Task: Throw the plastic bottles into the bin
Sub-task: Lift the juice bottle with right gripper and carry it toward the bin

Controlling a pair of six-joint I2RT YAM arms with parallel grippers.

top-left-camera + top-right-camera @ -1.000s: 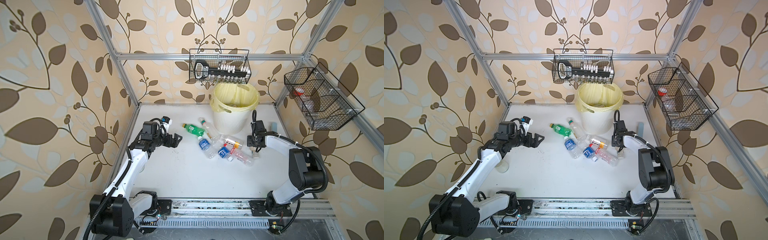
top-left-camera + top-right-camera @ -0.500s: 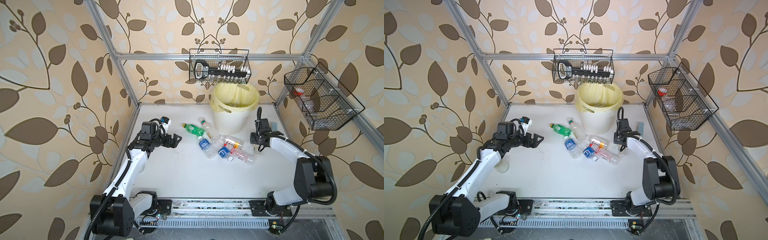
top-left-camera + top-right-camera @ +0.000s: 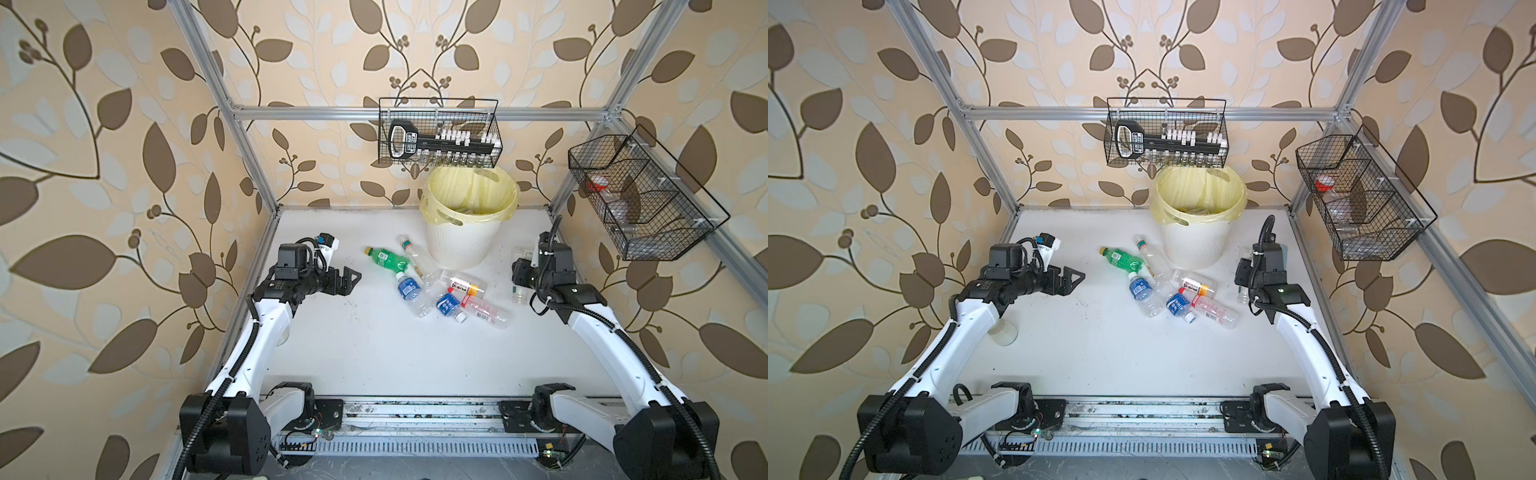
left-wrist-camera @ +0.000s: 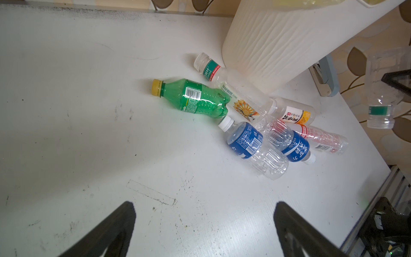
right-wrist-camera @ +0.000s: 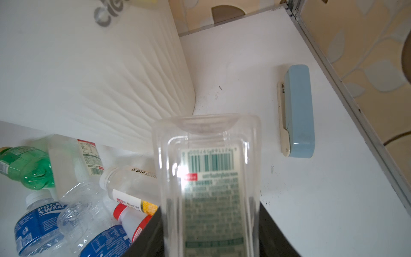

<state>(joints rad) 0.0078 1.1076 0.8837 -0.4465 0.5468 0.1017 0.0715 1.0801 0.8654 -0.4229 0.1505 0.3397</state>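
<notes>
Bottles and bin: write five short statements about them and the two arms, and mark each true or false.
1. The right jaws grip a clear bottle. True.
2. The left jaws hold the green bottle. False: they stand open and empty; the green bottle lies on the table.
3. A yellow bag lines the bin. True.
4. The blue case is inside the bin. False: it lies on the table beside the bin.
5. Two blue-labelled bottles lie in the pile. True.
</notes>
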